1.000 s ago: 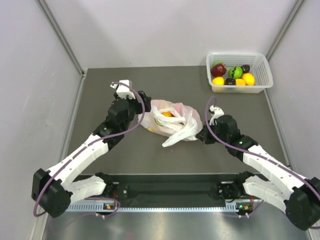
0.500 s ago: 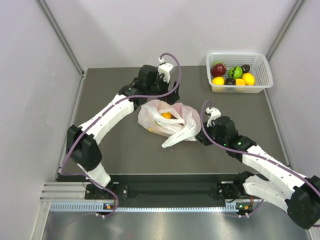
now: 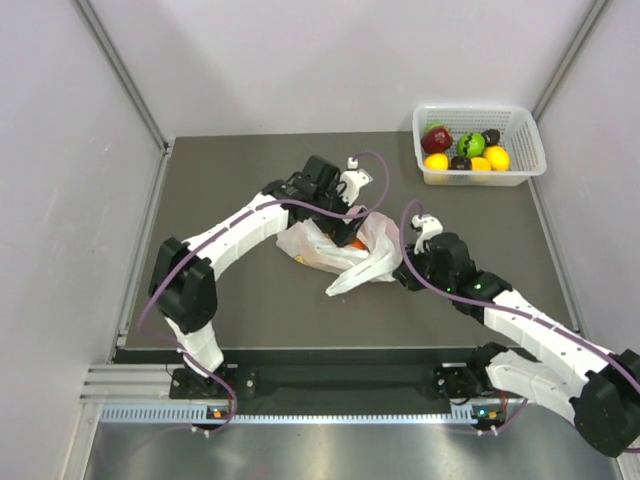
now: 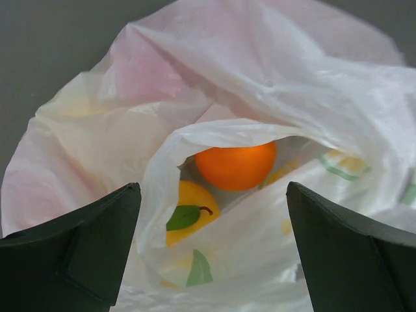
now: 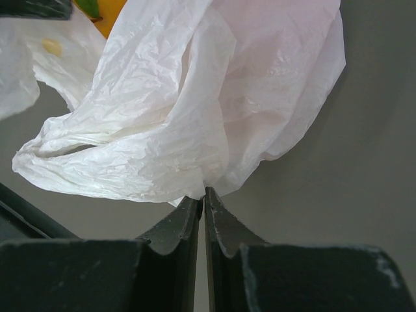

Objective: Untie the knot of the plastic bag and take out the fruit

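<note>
**Plastic bag [image 3: 305,245] lying at centre frame, its mouth gaping around an orange fruit [image 4: 235,166].**
The right gripper [image 5: 204,197] is pinching the bag's thin, limp film; the left gripper [image 4: 211,250] is hovering spread wide. Fruit likely firm, slippery: grasp across its middle.

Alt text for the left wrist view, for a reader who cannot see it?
An orange fruit lies inside the open mouth of a crinkly white plastic bag on a dark table. The left tool is open, its two dark fingers framing the opening from either side.
</note>
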